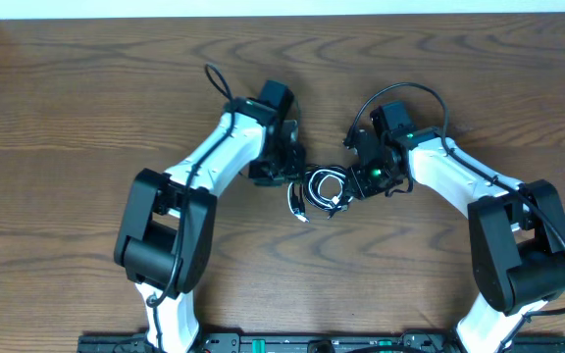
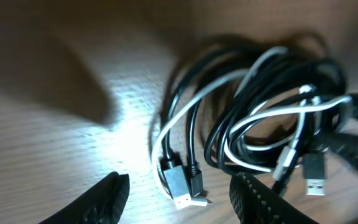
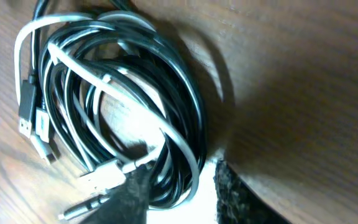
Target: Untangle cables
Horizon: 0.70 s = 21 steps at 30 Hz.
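Centre of the wooden table (image 1: 86,98), between the two arms: the cables (image 1: 324,188) lie as one small tangled coil, black strands wound together with a white cable (image 2: 191,99), and a short tail of plug ends trails off the coil's near-left side. The left gripper (image 2: 179,202) hangs low over the left edge of the bundle with its jaws wide. Its two dark fingertips (image 2: 107,193) stand well apart with bare wood and a cluster of USB plugs (image 2: 178,186) lying between them, and nothing is clamped. Whether the tips touch the table I cannot tell; the view is blurred. Another flat USB plug (image 2: 314,174) hangs off the right part of the coil in the same view. The right gripper (image 3: 179,190) sits at the coil's right edge. One of its fingers (image 3: 132,193) lies over the outer strands and a light-coloured plug (image 3: 104,174), while the other stands just beside the coil on the wood. The outer loops pass between them, with the jaws at a narrow gap, but I cannot tell whether they actually pinch the strands. Further plug ends (image 3: 30,115) lie side by side at the left edge of the coil in the right wrist view. The whole coil rests flat on the table, none of it lifted.
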Each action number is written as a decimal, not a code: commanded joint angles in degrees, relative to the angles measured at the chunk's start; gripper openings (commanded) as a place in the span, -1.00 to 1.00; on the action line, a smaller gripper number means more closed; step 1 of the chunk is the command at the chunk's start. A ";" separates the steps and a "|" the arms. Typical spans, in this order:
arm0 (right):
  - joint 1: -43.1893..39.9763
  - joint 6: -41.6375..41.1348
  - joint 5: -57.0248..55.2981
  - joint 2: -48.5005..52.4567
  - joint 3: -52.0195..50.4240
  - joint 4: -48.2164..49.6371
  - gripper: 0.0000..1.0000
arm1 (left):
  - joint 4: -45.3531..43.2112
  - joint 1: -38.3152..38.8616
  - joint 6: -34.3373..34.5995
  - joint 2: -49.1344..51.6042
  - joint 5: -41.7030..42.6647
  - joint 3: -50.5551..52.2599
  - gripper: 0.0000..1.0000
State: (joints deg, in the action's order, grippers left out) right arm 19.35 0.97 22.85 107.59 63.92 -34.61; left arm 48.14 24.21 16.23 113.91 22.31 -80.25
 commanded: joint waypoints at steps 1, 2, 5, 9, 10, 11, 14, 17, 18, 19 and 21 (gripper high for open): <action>0.20 -1.84 -0.22 -1.46 0.46 1.05 -0.52 | -0.63 1.33 -0.96 1.03 -3.19 1.95 0.15; 0.20 -1.84 -0.22 -1.46 0.46 1.40 -0.53 | -1.14 1.55 -0.96 1.22 -3.56 2.29 0.14; 0.20 -1.84 -0.22 -1.46 0.46 1.66 -0.56 | -2.67 1.81 -0.96 1.75 -4.02 2.84 0.14; 0.20 -1.95 -0.20 -1.46 0.46 1.62 -0.58 | -4.55 1.81 -0.96 1.84 -8.11 2.95 0.15; 0.22 -2.43 -0.20 -1.46 0.46 1.60 -0.57 | -4.76 1.81 -0.96 1.84 -8.24 2.95 0.15; 0.22 -2.67 -0.20 -1.46 0.46 1.60 -0.56 | -4.74 1.81 -0.94 1.84 -8.20 2.95 0.15; 0.26 -2.67 -0.20 -1.46 0.46 1.60 -0.54 | -3.96 2.01 -0.94 1.84 -8.15 2.95 0.15; 0.26 -2.69 -0.20 -1.46 0.46 1.60 -0.53 | -3.30 2.25 -0.92 1.84 -8.00 3.30 0.15; 0.24 -2.67 -0.20 -1.46 0.46 1.60 -0.52 | -2.93 2.34 -0.90 1.84 -7.98 3.41 0.15; 0.26 -2.67 -0.20 -1.46 0.46 1.60 -0.52 | -2.47 2.54 -0.90 1.84 -7.98 3.56 0.14; 0.26 -2.67 -0.20 -1.46 0.46 1.62 -0.51 | -1.68 2.91 -0.90 1.84 -7.98 3.89 0.15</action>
State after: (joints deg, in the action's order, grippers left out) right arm 19.35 -1.04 22.63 107.59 63.92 -33.12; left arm 45.43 26.44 16.21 114.98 15.14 -77.56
